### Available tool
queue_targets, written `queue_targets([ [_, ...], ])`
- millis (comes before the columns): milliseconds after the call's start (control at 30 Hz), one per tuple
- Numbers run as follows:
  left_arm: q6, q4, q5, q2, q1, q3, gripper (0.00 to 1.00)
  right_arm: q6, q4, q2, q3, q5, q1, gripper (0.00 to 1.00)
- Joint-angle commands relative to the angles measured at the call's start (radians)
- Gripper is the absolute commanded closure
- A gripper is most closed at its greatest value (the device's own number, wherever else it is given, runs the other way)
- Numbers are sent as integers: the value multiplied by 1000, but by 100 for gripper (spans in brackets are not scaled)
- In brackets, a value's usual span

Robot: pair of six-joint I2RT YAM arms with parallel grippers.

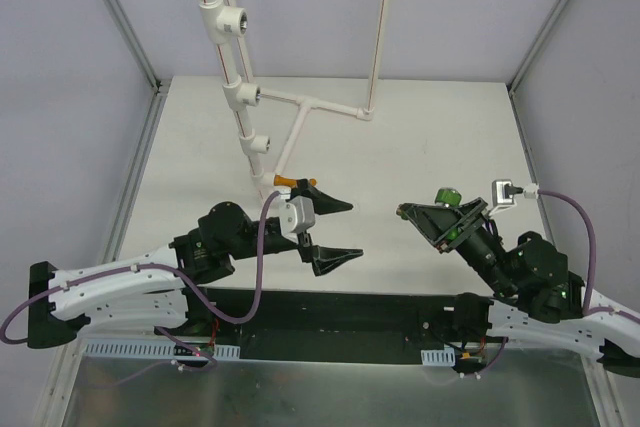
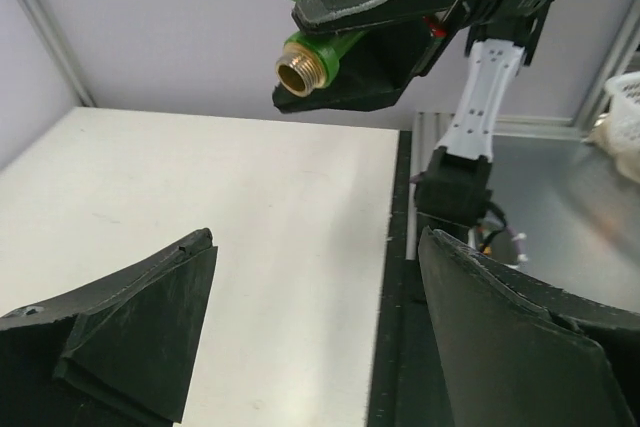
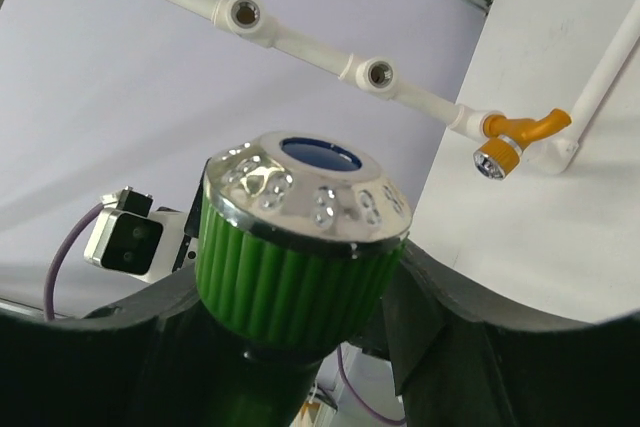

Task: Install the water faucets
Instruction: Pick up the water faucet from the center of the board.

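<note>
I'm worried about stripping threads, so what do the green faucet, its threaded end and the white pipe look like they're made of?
Green faucet: likely moulded plastic, going by the matte ribbed knob. Its cap is mirror-bright and looks chrome-plated.
Threaded end: yellow metallic sheen with cut threads, so probably brass.
White pipe: smooth, opaque white plastic. The sockets hold greyish inserts that look like metal.

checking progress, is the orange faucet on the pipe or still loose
On the pipe: the orange faucet sits in the end fitting of the white pipe; how tightly, cannot tell.
</note>
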Motion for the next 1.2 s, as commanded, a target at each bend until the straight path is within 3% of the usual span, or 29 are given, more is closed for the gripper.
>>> queue_targets([
  [0,239,122,-10,28,-5,-7,15,94,-7,47,54,-59,0,100],
  [267,146,286,90,110,-5,29,18,116,-3,78,58,-159,0,100],
  [433,6,295,113,108,-5,47,21,-95,20,52,51,-285,0,100],
  [533,-262,257,33,56,-5,50,21,-287,-15,9,33,-293,0,100],
  [633,-522,84,-166,-10,-6,75,28,-499,-26,-12,1,-267,0,100],
  [700,-641,-5,-299,-41,-6,81,32,-634,-16,-3,-16,-297,0,98],
  [767,-693,11,-350,-67,-5,64,31,-792,-7,15,-21,-380,0,97],
  [900,-839,24,-398,-71,-3,58,29,-889,75,21,-45,-518,0,97],
  [1167,-1164,156,-329,23,-3,-26,32,-944,353,-55,-136,-639,0,96],
])
